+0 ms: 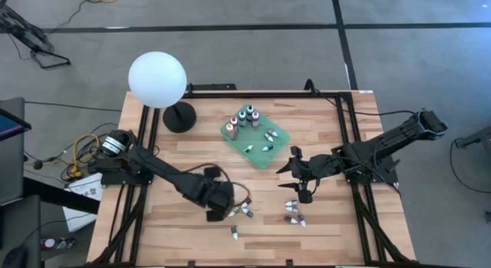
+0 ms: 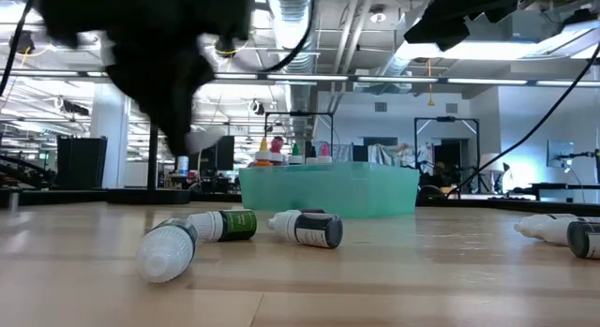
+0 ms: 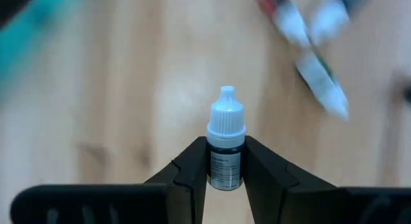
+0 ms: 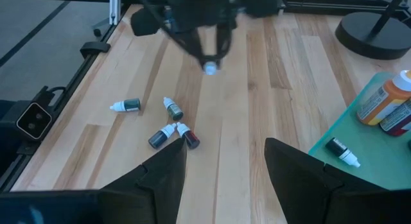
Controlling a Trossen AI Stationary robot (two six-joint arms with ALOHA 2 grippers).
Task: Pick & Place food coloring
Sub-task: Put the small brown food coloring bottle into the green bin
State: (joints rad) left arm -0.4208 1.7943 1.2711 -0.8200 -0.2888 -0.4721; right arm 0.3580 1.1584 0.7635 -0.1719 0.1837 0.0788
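My left gripper hangs over the near left part of the wooden table, shut on a small dark food coloring bottle with a white cap. Other food coloring bottles lie loose on their sides just below it. More lie near the table's right front. The green tray at the far middle holds several bottles, some upright. My right gripper waits open above the table, right of the tray. My left gripper pinches the bottle's dark labelled body between its two fingers, just behind the cap. The white cap sticks out sideways from the fingertips. The fingers slant steeply down, across the bottle. The bottle is held roughly level, clear of the table.
A white globe lamp on a black base stands at the far left. Black frame rails run along the table's left and right edges. Bare wood lies between the loose bottles and the tray.
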